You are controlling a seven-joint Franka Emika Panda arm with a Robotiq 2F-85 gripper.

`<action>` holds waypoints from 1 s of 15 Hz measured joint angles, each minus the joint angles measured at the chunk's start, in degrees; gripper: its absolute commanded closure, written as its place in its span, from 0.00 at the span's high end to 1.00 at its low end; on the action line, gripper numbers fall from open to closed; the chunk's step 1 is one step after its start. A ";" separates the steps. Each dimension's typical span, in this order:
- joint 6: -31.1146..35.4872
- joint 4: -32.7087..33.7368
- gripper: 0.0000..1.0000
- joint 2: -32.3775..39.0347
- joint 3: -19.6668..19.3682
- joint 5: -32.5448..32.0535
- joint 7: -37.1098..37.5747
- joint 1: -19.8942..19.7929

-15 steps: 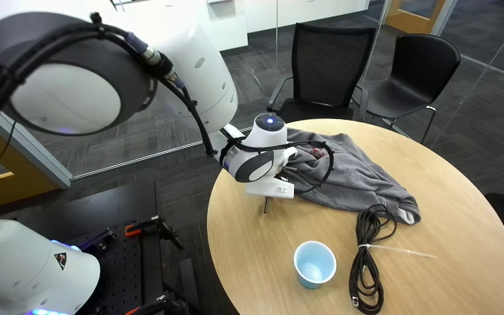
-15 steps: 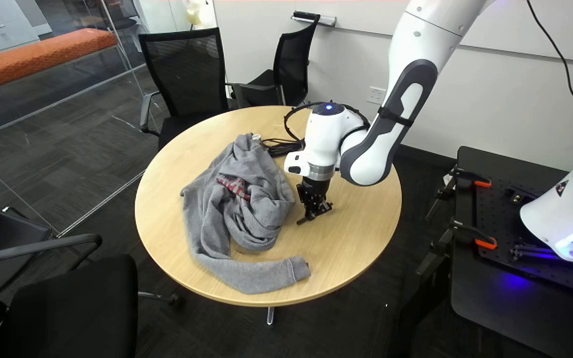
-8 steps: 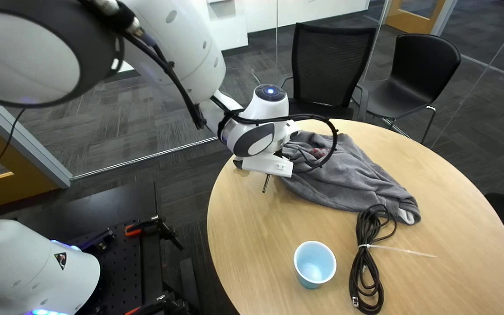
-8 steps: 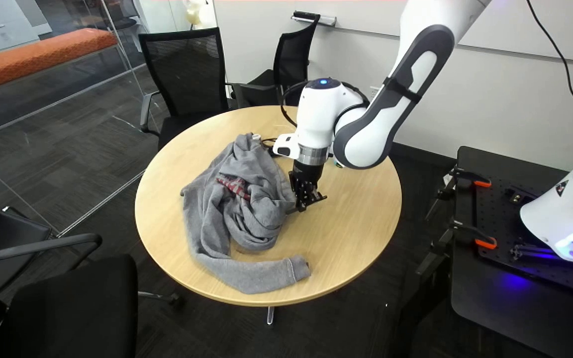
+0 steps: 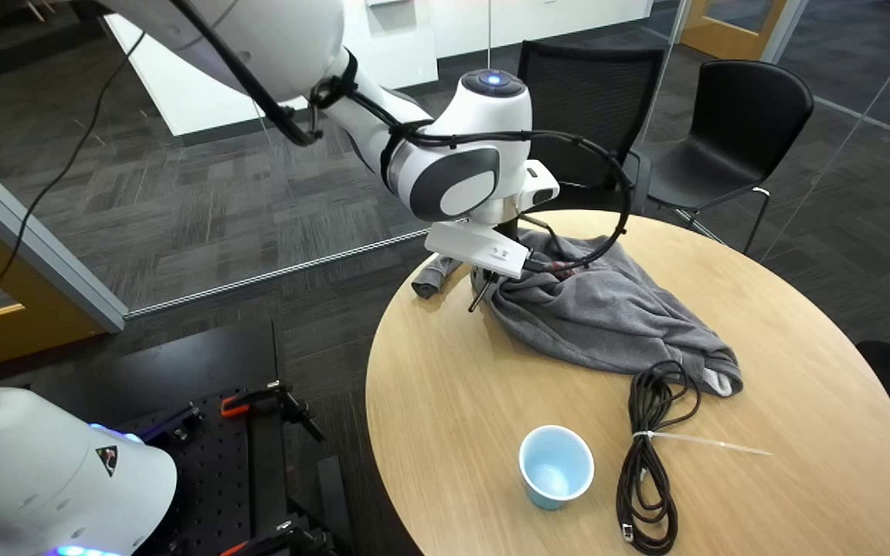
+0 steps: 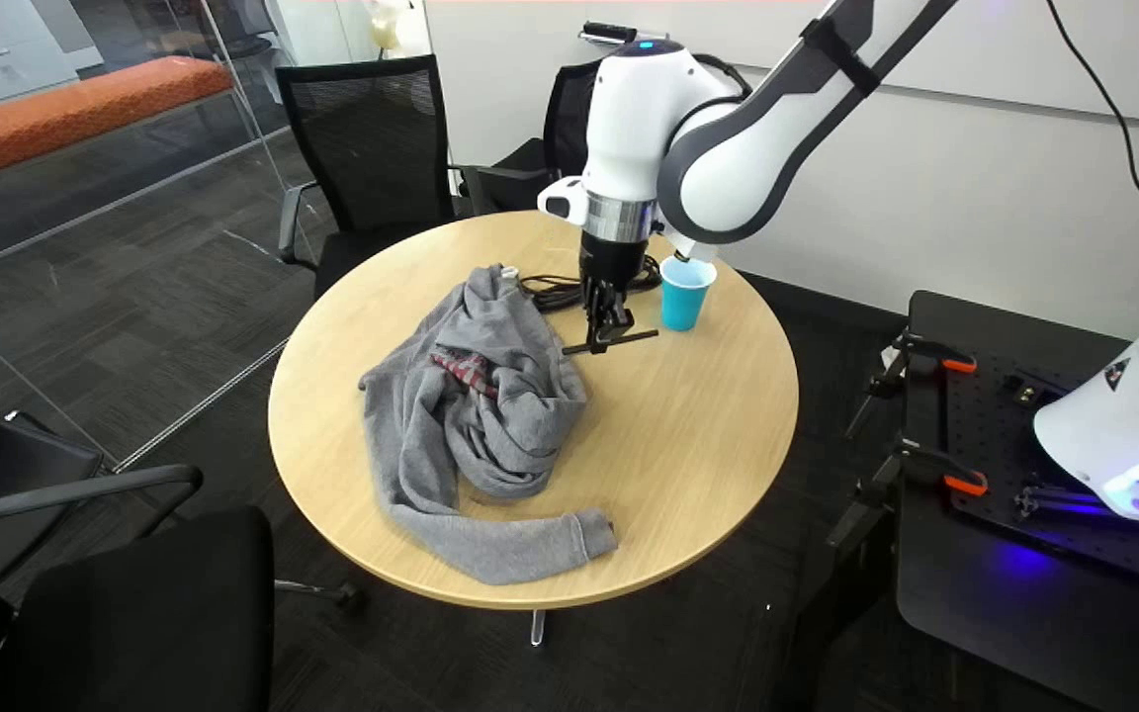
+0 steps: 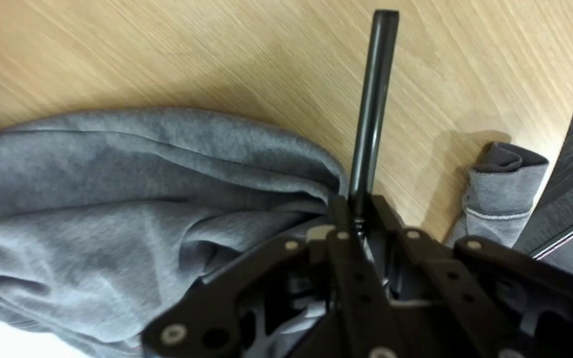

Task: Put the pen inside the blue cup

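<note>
The pen (image 7: 375, 99) is a thin dark-grey stick held between the fingertips of my gripper (image 7: 358, 204), which is shut on it. In an exterior view the pen (image 6: 637, 337) lies nearly level across the fingertips (image 6: 601, 341), sticking out on both sides, raised above the table. One pen end (image 5: 480, 296) also shows below the wrist; the fingers are mostly hidden there. The blue cup (image 5: 555, 471) stands upright on the table, apart from the gripper. It also shows in an exterior view (image 6: 681, 302), just beyond the gripper. The cup is out of the wrist view.
A crumpled grey cloth (image 5: 607, 309) lies beside and under the gripper, also in view here (image 6: 520, 435). A coiled black cable (image 5: 650, 463) with a pale tie lies beside the cup. The round wooden table (image 5: 445, 401) has chairs around it.
My gripper has risen from near the table with the pen in it. The arm no longer hides the cup in an exterior view. Cup, cloth and cable have not moved.
</note>
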 measured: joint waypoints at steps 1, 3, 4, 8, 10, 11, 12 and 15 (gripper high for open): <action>-0.60 -0.28 0.03 -1.16 -0.84 0.08 1.36 0.13; -1.63 -0.97 0.03 -3.23 -3.02 0.08 4.46 0.47; -1.89 -1.43 0.14 -4.14 -4.51 -0.05 6.49 0.95; -2.16 -2.83 0.14 -5.93 -7.69 -0.52 10.32 2.53; -2.16 -2.95 0.03 -5.97 -7.71 -0.53 10.89 2.78; -2.16 -2.95 0.03 -5.94 -7.71 -0.49 10.92 2.86; -2.10 -2.93 0.03 -5.91 -8.21 -0.73 11.69 3.29; -1.28 -2.56 0.03 -5.94 -13.01 -6.77 21.35 7.31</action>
